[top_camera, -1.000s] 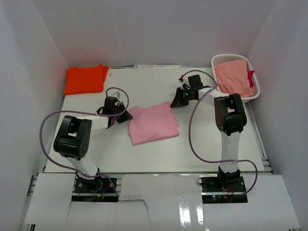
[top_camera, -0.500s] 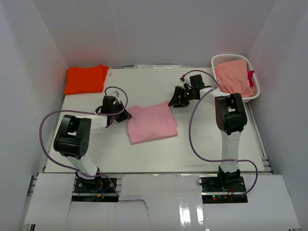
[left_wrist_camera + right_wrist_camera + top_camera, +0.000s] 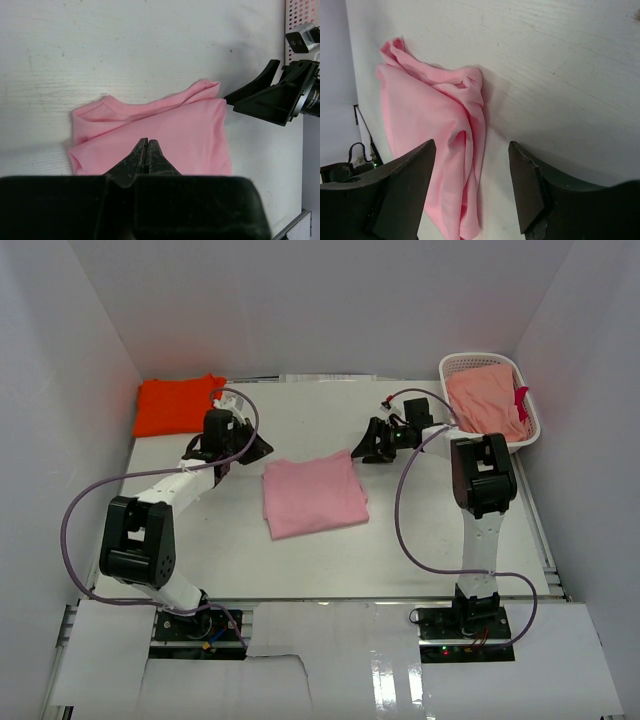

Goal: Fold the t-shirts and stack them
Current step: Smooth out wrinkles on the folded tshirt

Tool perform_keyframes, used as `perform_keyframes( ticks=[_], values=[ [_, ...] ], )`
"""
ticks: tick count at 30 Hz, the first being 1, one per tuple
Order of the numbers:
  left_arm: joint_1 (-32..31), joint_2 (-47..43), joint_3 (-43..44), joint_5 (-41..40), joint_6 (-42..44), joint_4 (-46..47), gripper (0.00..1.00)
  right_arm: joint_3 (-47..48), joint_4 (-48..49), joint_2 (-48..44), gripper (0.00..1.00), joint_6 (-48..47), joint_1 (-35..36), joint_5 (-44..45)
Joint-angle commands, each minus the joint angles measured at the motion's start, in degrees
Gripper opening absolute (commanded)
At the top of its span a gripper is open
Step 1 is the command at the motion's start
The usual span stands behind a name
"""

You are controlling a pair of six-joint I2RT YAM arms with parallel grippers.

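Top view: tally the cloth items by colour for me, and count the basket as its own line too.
orange t-shirt, folded at the far left: 1
light pink t-shirt, folded mid-table: 1
salmon cloth, lying in the basket: 1
white basket, far right: 1
Total: 4

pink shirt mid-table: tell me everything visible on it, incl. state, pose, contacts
The pink t-shirt is plain, soft light-pink cloth, folded into a rough rectangle. It lies flat on the white table between the arms, slightly askew. Stacked layers show along one edge, and its far right corner is bunched and wrinkled. No print is visible. The shut left claw sits off its left side, apart from it. The open right claw is at the bunched corner; whether it touches the shirt cannot be told.
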Motion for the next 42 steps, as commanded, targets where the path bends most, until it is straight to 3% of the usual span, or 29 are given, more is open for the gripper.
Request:
perform_keyframes(
  ticks=[1,6,9,14,28,33,42],
  values=[
    [1.5,-3.9,-0.4,-1.9,0.9,-5.5,0.00,-1.2,4.5,2.0,0.66,2.8,0.1,-5.3],
    [6.0,-3.6,-5.7,1.9,-0.2,-4.0,0.00,-2.0,8.1,2.6,0.66,4.3,0.2,-6.1],
    [6.6,-2.8,-8.6,1.5,-0.4,-2.4,0.16,-1.9,7.9,2.8,0.64,4.3,0.3,-6.0],
    [7.5,-2.2,-11.7,1.7,-0.7,0.4,0.26,-1.3,7.2,2.9,0.61,3.9,0.8,-5.4],
    [8.2,0.8,-17.1,5.9,-2.5,9.2,0.30,0.9,5.3,5.1,0.54,2.8,2.5,-4.1],
    [8.2,-1.4,-18.3,4.7,-2.4,9.4,0.33,0.9,5.3,5.5,0.35,2.8,2.6,-3.6],
    [8.6,-3.2,-22.1,7.5,-3.1,14.6,0.37,1.2,3.6,5.6,0.11,2.6,2.6,-3.0]
  ],
)
